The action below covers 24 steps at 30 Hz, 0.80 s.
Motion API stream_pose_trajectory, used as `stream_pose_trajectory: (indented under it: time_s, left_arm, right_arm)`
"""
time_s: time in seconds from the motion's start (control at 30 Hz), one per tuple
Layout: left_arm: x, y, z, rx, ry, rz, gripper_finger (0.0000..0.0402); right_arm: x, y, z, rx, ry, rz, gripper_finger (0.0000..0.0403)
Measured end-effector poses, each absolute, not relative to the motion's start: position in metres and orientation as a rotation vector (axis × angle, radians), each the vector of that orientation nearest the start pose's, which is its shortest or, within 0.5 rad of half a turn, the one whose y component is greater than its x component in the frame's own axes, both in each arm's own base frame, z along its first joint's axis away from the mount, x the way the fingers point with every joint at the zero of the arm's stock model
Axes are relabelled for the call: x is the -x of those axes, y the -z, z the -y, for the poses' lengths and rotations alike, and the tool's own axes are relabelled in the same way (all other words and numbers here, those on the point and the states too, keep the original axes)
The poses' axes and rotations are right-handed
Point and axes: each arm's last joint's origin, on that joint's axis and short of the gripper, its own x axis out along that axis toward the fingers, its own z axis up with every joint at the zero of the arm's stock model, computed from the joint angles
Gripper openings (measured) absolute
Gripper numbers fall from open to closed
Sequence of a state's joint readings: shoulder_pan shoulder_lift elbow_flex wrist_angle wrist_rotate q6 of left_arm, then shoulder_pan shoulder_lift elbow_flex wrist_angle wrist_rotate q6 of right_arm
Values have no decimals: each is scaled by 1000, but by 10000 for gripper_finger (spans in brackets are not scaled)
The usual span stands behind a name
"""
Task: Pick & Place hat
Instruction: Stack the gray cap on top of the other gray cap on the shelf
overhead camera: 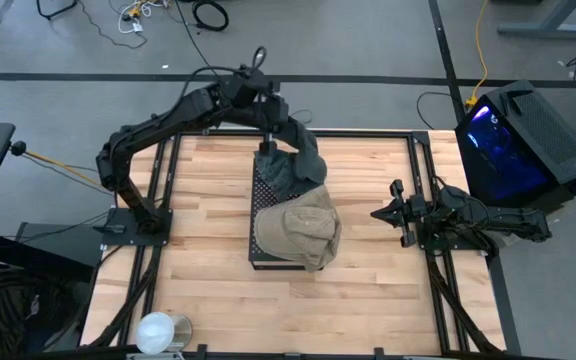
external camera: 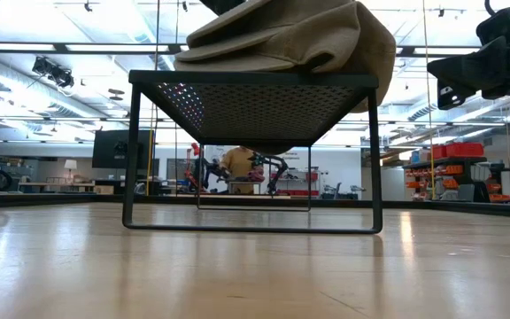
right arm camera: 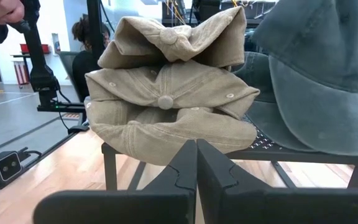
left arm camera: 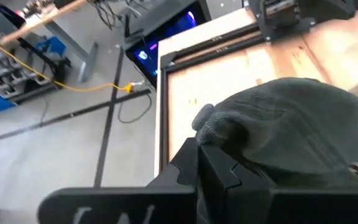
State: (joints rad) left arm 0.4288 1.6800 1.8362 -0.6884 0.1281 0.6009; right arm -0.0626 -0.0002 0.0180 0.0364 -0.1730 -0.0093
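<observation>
Wooden bench [overhead camera: 208,290] with a black mesh rack [overhead camera: 264,250] at its middle.
On the rack, tan hats [overhead camera: 303,232] are stacked at the near end; at the far end the left gripper [overhead camera: 268,147] pinches a grey-green hat [overhead camera: 298,168]. Right gripper [overhead camera: 383,213], fingers pressed together, empty, waits right of the rack.

From table height the tan caps [external camera: 290,35] run off the top edge, and the grey cap is out of sight behind them. The black mesh stand [overhead camera: 264,190] is mostly covered from overhead. In the left wrist view the grey cap [left arm camera: 291,124] is cut at the right edge, its crown pinched in the left gripper's fingers [left arm camera: 213,174].
</observation>
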Motion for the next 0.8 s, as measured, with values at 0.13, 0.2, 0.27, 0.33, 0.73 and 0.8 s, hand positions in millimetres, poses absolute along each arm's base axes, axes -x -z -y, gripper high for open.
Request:
stream_pose_trajectory:
  time_s: [0.13, 0.2, 0.27, 0.33, 0.73, 0.8]
  left_arm:
    - [-331, -413, -142, -416, -115, -612, 3]
    - [-326, -414, -140, -407, -105, -637, 2]
    - [-324, -416, -137, -407, -104, -641, 3]
    - [-322, -415, -135, -401, -103, -660, 4]
    - [-313, -418, -123, -337, -82, -694, 3]
    - [-312, -418, -122, -311, -70, -697, 5]
  right_arm:
    - [-96, -173, 1, 16, -110, 55, 7]
    - [-96, -173, 1, 16, -110, 55, 7]
    - [-96, -173, 1, 16, -111, 55, 7]
    - [-96, -173, 1, 16, -110, 55, 7]
    - [-96, -173, 1, 16, -110, 55, 7]
    - [-96, -173, 1, 16, -110, 55, 7]
